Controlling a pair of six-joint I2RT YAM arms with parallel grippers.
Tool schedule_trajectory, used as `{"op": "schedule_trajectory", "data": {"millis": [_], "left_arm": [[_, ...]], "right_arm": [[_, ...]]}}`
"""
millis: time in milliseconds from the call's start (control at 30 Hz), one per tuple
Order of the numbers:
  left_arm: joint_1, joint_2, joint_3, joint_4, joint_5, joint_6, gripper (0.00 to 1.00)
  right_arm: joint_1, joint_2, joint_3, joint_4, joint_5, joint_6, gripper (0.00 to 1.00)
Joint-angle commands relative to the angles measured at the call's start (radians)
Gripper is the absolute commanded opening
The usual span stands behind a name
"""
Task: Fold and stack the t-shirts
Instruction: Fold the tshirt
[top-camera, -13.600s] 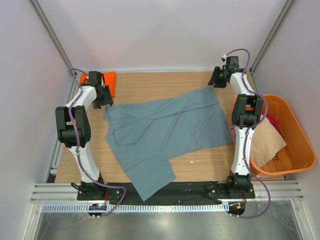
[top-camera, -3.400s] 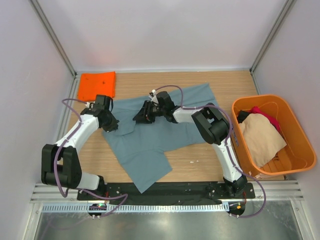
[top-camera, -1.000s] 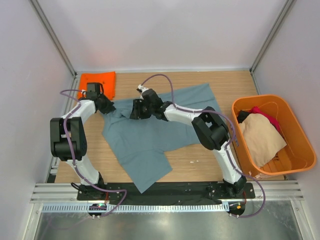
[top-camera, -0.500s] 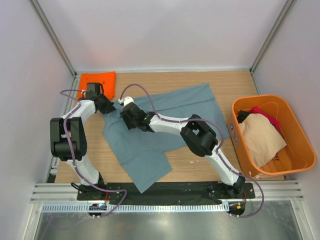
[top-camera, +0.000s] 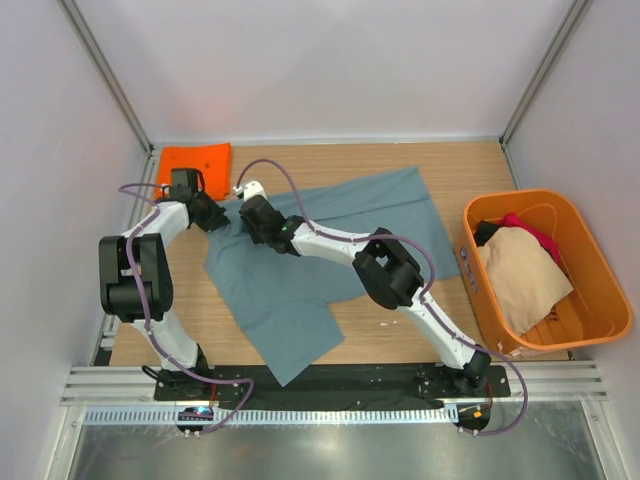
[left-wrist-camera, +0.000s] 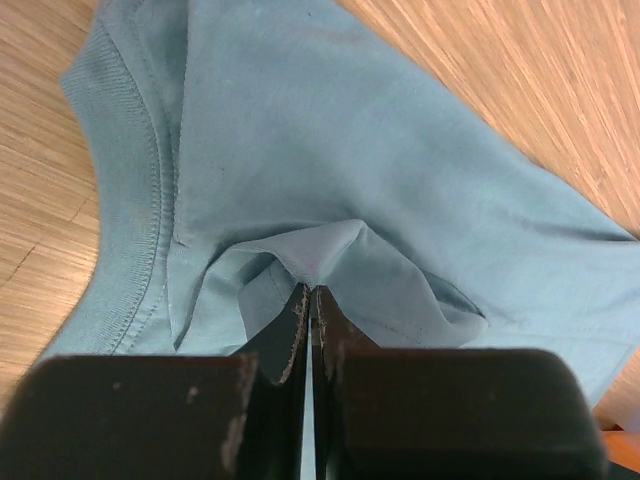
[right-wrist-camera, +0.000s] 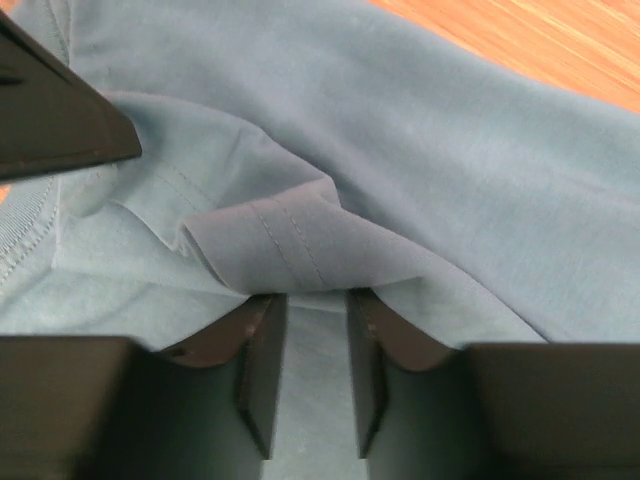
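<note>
A large grey-blue t-shirt (top-camera: 290, 290) lies spread across the middle of the wooden table. My left gripper (top-camera: 207, 213) is at the shirt's far left corner, beside the collar. In the left wrist view it (left-wrist-camera: 312, 290) is shut on a raised pinch of this cloth (left-wrist-camera: 320, 250). My right gripper (top-camera: 248, 212) reaches across the shirt to a spot just right of the left one. Its jaws (right-wrist-camera: 312, 300) stand apart over the cloth, with a folded, stitched hem (right-wrist-camera: 300, 250) lying at their tips. A folded orange t-shirt (top-camera: 197, 160) lies at the far left corner.
An orange plastic tub (top-camera: 520, 196) stands at the right edge of the table, holding a beige shirt (top-camera: 520, 275) and a red one (top-camera: 530, 232). The right arm stretches diagonally over the grey-blue shirt. White walls close in the table on three sides.
The right gripper has slid left across the shirt toward the left gripper, and its jaws have narrowed. The left gripper has shut on the cloth.
</note>
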Motion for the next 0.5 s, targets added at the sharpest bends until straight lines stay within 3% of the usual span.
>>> {"op": "schedule_trajectory", "data": {"millis": [0, 67, 233, 467], "left_arm": [[0.011, -0.044, -0.007, 0.008, 0.023, 0.017, 0.0], [0.011, -0.043, -0.007, 0.014, 0.031, 0.016, 0.0], [0.014, -0.037, -0.007, 0.016, 0.035, 0.014, 0.0], [0.017, -0.05, -0.011, -0.01, 0.028, 0.002, 0.0]], "right_arm": [[0.002, 0.019, 0.069, 0.009, 0.02, 0.005, 0.33], [0.002, 0.021, 0.073, 0.0, 0.021, 0.01, 0.28], [0.002, 0.004, 0.061, 0.012, 0.018, 0.01, 0.04], [-0.002, -0.104, -0.044, -0.002, -0.034, 0.002, 0.01]]}}
